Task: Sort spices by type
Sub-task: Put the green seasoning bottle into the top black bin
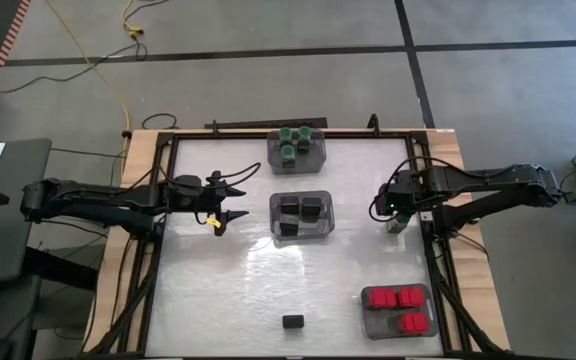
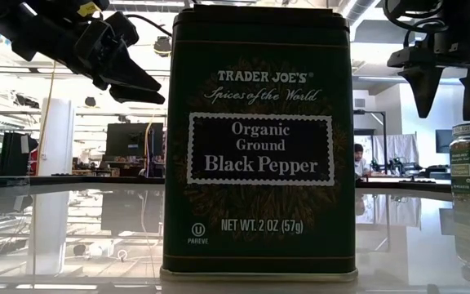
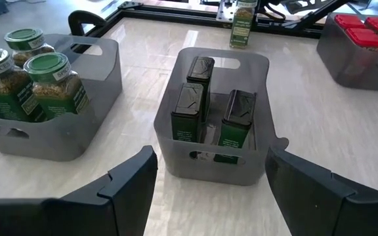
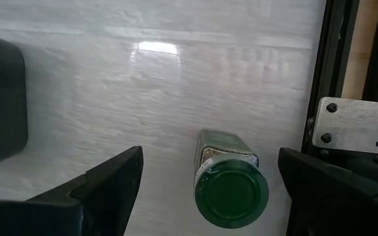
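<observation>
White tabletop (image 1: 228, 290) inside a dark frame fills the middle of the high view, with grey floor around it. At top centre a grey bin (image 1: 297, 148) holds green-capped jars (image 1: 288, 152); just below it, at frame centre, a second bin (image 1: 302, 216) holds black pepper tins (image 1: 312, 209). At lower right a third bin (image 1: 397, 310) carries red-capped jars (image 1: 396, 297). One black tin (image 1: 292, 321) stands alone at bottom centre, and it fills the low view.

Left gripper (image 1: 230, 203) sits left of the centre bin, jaws parted and grasping nothing. Right gripper (image 1: 396, 208) hangs at the table's right edge over a lone green-capped jar (image 4: 231, 185), jaws spread wide on either side of it; they appear clear of the glass, though its height above the jar is hard to judge.
</observation>
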Motion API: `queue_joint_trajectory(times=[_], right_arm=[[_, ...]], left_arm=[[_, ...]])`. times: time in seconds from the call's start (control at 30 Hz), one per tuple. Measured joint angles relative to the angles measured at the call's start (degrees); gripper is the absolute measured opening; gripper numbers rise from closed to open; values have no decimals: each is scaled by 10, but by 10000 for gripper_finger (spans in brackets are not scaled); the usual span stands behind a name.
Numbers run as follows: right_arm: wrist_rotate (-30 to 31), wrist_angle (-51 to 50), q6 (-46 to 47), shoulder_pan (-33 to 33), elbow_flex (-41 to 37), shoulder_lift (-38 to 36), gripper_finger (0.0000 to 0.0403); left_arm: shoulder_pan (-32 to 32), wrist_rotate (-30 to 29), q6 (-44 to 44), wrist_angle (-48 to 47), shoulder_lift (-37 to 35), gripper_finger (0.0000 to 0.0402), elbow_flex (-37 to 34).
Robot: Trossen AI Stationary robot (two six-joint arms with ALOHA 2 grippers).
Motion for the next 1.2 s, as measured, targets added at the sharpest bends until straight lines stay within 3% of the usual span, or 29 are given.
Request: queue_joint_trajectory(times=[1.2], right_arm=[[-37, -26, 41, 0, 0, 0, 379]], left_arm=[[0, -1, 28, 0, 0, 271, 0]])
